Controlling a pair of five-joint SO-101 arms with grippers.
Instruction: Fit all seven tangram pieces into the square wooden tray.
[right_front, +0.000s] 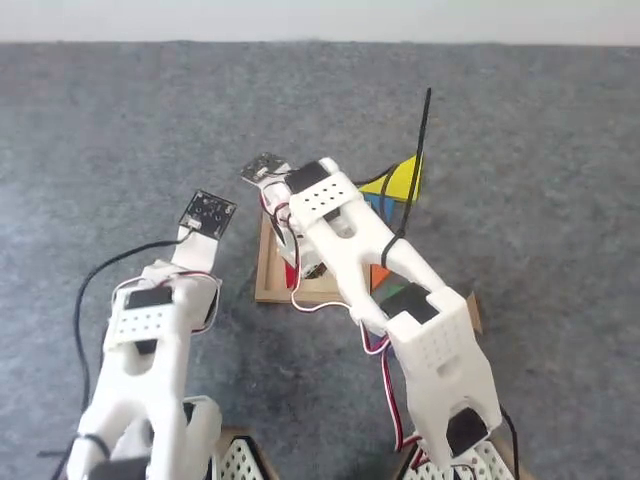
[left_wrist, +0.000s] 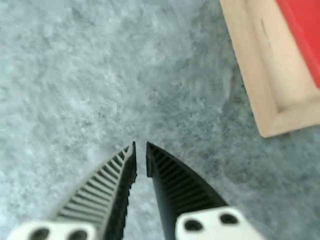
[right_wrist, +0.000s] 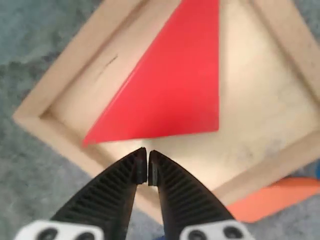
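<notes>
Right fingers (right_wrist: 125, 180): closed on each other with nothing between them.
Right gripper (right_wrist: 147, 152): low over the tray floor, tips just beside one short edge of the red triangle (right_wrist: 170, 85).
Left fingers (left_wrist: 115, 175): drawn almost together, holding nothing.
Left gripper (left_wrist: 140, 145): over the grey carpet (left_wrist: 75, 75), outside the tray and near its corner.
Tray (right_wrist: 75, 65): square and wooden, on the carpet under the right arm.
Red triangle: flat inside the tray, long edge roughly along one rim; whether it sits flush is hard to say.
Other pieces: orange piece (right_wrist: 280, 197) just outside the rim; yellow piece (right_front: 400, 180) and blue piece (right_front: 380, 207) beyond the tray; green piece (right_front: 400, 298) by the right arm. The arm may hide the rest.
Handling: probably light, stiff and thin, with smooth faces that could slide in the jaws.
Grip: pinch across two opposite edges near the middle. For a piece lying in the tray, nudging its edge looks safer than lifting.
</notes>
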